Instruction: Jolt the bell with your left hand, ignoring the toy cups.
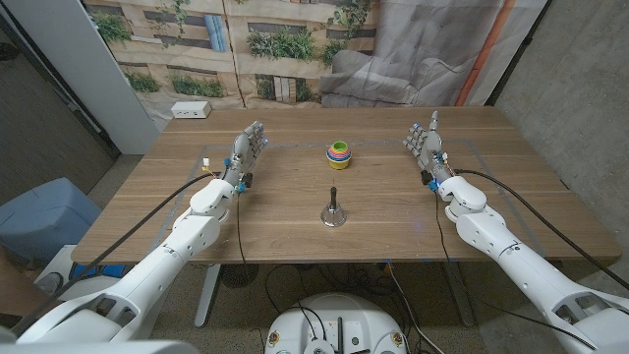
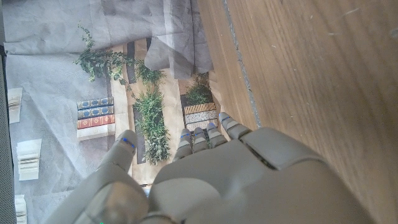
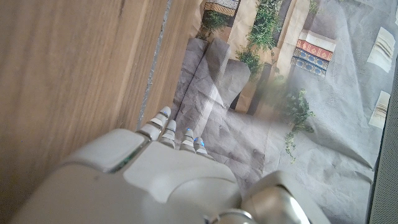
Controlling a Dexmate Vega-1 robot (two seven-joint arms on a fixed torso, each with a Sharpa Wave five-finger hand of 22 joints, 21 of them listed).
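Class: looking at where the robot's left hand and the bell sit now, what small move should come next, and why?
Probably swing the left hand inward toward the bell. The hand is open and well apart from it, while the bell stands upright, nearer the robot than the toy cups.

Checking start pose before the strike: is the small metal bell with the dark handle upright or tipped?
Upright. The small metal bell with the dark handle stands on its flared base on the wooden table, handle pointing straight up, untouched.

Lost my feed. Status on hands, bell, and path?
Left hand open, holding nothing; right hand open too. Bell upright mid-table, untouched. Cups stacked behind bell, off the left hand's path.
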